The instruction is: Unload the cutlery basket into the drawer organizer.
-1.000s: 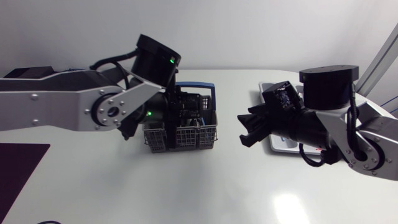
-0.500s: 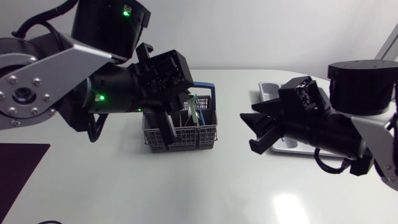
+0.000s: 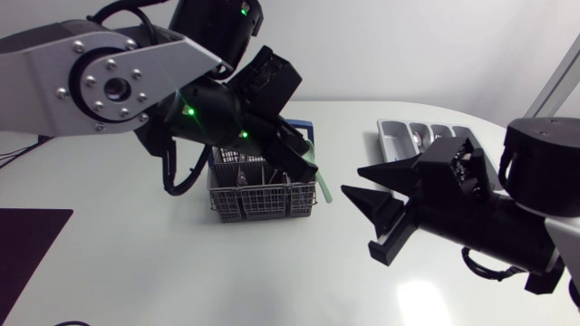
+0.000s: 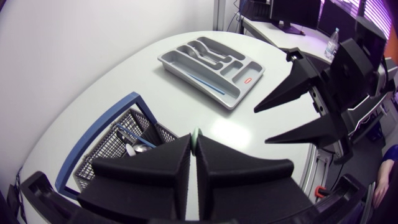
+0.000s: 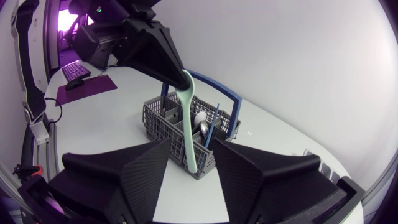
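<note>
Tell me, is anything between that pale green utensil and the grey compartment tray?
Yes: the open black right gripper sits between the pale green utensil, held in the left gripper, and the grey compartment tray.

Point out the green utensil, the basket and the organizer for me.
green utensil [image 5: 189, 134], right wrist view, mid-length.
basket [image 3: 263, 201], head view, front wall.
organizer [image 4: 188, 74], left wrist view, near rim.

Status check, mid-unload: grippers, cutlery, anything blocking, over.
Left gripper shut on green utensil, by the basket. Right gripper open, facing it. Right gripper sits between utensil and organizer.
</note>
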Controlling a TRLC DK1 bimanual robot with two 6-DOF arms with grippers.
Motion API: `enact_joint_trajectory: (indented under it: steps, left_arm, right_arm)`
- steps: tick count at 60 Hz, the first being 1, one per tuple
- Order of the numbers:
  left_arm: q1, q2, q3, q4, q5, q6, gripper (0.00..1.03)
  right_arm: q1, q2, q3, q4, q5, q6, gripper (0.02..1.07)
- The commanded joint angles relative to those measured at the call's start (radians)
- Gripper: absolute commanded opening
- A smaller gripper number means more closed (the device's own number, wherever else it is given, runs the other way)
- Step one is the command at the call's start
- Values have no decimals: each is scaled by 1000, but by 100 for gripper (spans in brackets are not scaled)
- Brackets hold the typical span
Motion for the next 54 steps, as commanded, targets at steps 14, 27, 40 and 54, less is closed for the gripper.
enact_joint_trajectory:
  steps: [14,27,40,54]
  left_arm:
    - [13,63,57,-26,68,-176,3]
    - [11,66,68,-39,73,-193,3]
    - [2,65,67,-48,79,-194,3]
    - [2,65,59,-48,82,-191,3]
  right_arm:
    - [132,78,-52,141,159,-71,54]
    - [133,220,-29,248,218,-134,49]
    - [129,303,14,282,225,-148,43]
    - [120,357,67,285,229,-153,33]
